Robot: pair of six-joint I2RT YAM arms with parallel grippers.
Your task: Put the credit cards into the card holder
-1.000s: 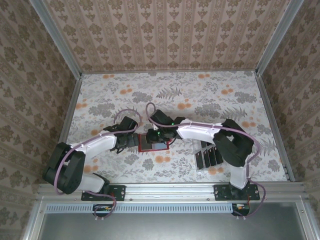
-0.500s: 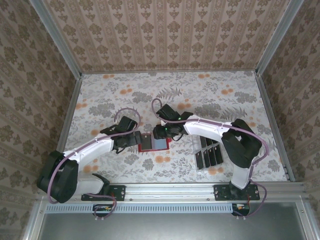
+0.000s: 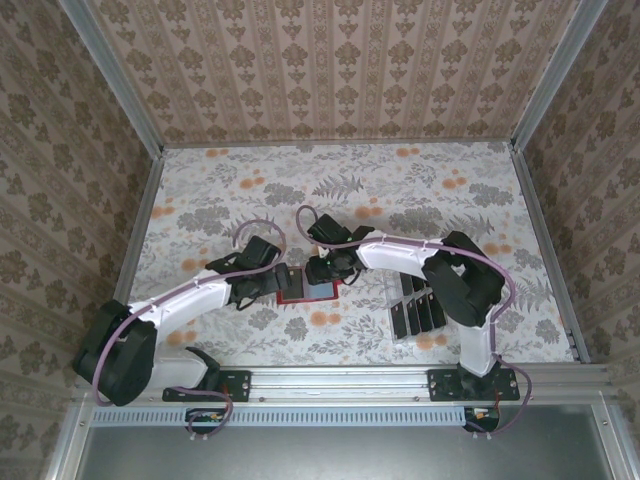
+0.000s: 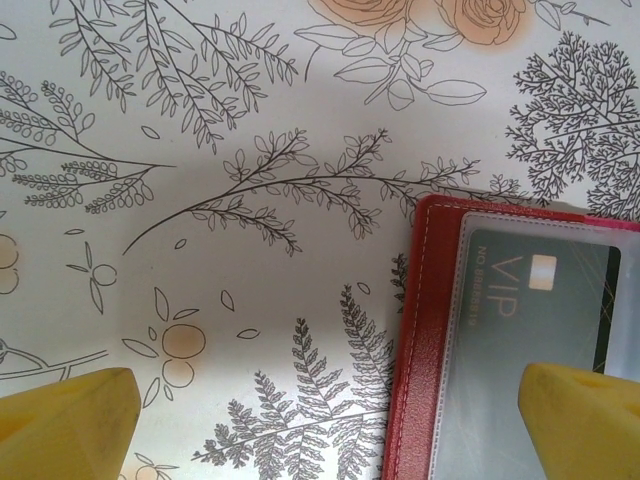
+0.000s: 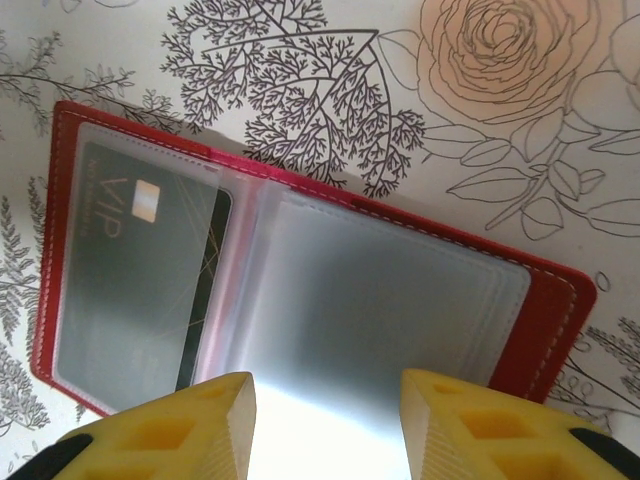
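The red card holder (image 3: 300, 296) lies open on the floral table, its clear sleeves facing up. One dark card marked VIP (image 5: 130, 290) sits inside the left sleeve (image 4: 535, 320). My left gripper (image 4: 330, 430) is open wide and straddles the holder's left red edge (image 4: 425, 380), one finger over the table and one over the sleeve. My right gripper (image 5: 325, 430) is open just above the empty right-hand sleeves (image 5: 400, 300), with nothing between its fingers. In the top view both grippers, left (image 3: 272, 283) and right (image 3: 325, 270), meet at the holder. Several black cards (image 3: 418, 312) stand in a clear tray.
The clear slotted tray (image 3: 398, 336) stands right of the holder, under the right arm's forearm. Patterned walls close the table at the back and both sides. A metal rail runs along the near edge.
The right gripper has shifted a little over the holder, toward its right end. The left gripper has stayed at the holder's left edge. The holder has not moved.
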